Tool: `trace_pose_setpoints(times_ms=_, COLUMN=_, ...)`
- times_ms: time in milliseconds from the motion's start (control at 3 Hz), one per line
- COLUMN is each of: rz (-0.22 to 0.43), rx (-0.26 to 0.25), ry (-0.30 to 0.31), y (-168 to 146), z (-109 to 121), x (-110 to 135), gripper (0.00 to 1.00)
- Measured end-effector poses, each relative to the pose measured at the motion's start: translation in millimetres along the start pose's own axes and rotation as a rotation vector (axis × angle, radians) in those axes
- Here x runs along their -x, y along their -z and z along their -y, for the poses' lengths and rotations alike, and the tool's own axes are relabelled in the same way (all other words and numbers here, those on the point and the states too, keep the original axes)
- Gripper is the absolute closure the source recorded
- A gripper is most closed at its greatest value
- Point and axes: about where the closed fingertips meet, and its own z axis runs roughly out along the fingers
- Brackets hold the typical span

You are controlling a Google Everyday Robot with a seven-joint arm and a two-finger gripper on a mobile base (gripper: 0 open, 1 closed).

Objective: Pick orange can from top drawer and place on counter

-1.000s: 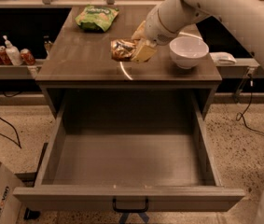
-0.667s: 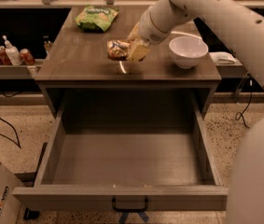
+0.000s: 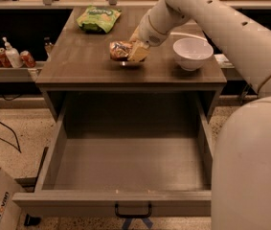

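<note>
Orange can (image 3: 118,50) is pinched sideways by gripper (image 3: 134,52) | held just above desk (image 3: 77,61), seemingly for set-down | drawer (image 3: 130,166) is shown bare

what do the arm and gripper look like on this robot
The arm is smooth and cream-white, made of thick rounded tube segments with small dark dots along its shell; no loose cables show. It narrows toward the wrist. The gripper, over the counter at the orange can, has pale tan fingers.
</note>
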Motion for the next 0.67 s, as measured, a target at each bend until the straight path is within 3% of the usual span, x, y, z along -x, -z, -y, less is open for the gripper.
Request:
trace_pose_setpoints(times_ms=333, rz=0.0, rx=0.005, ry=0.0, y=-3.4, z=-1.1, x=0.4, gripper=0.11)
trace_pose_setpoints(times_ms=667, rz=0.0, rx=0.009, ry=0.001, y=-5.9, z=-2.1, x=0.8, gripper=0.0)
